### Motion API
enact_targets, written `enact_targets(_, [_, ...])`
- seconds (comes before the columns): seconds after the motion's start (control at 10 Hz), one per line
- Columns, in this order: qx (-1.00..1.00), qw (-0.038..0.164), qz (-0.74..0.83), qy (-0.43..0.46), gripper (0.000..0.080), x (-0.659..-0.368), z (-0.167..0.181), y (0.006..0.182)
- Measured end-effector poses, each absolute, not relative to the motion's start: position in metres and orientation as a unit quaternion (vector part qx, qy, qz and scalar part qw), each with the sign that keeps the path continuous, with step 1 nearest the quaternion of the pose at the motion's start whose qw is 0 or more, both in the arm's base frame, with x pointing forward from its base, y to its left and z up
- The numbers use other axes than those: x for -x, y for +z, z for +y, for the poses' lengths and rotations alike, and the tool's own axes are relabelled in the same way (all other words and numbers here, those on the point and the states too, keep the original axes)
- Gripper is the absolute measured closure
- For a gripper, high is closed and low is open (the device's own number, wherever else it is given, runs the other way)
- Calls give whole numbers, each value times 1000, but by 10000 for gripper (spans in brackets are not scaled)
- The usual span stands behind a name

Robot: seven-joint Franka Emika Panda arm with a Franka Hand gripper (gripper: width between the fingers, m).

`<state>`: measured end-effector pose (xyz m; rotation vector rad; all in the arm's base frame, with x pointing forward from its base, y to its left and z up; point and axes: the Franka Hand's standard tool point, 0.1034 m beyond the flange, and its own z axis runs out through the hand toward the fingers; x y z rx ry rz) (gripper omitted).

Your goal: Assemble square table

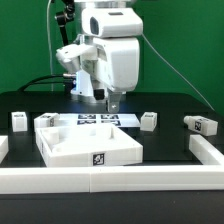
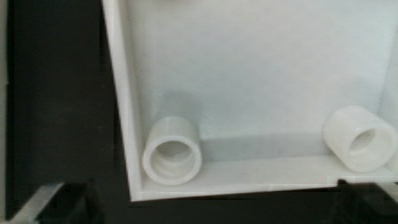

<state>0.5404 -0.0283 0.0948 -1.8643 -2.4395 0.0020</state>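
white rail (image 1: 110, 180) fronts the square table top (image 1: 75, 152), with the end effector (image 1: 112, 103) spread open above it.

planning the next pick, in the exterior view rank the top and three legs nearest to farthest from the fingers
1. top, just below the fingers
2. middle leg, on the exterior view's right of them
3. far-left leg and far-right leg, at the table's ends: too close to call
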Motion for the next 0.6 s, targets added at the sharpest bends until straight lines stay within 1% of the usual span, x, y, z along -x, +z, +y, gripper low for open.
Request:
enact_targets(0.3, [553, 28, -833, 11, 150, -540, -35, 94])
enact_targets(0.4, [560, 29, -828, 11, 150, -538, -36, 93])
enact_targets(0.6, [564, 43, -825, 18, 150, -513, -42, 79])
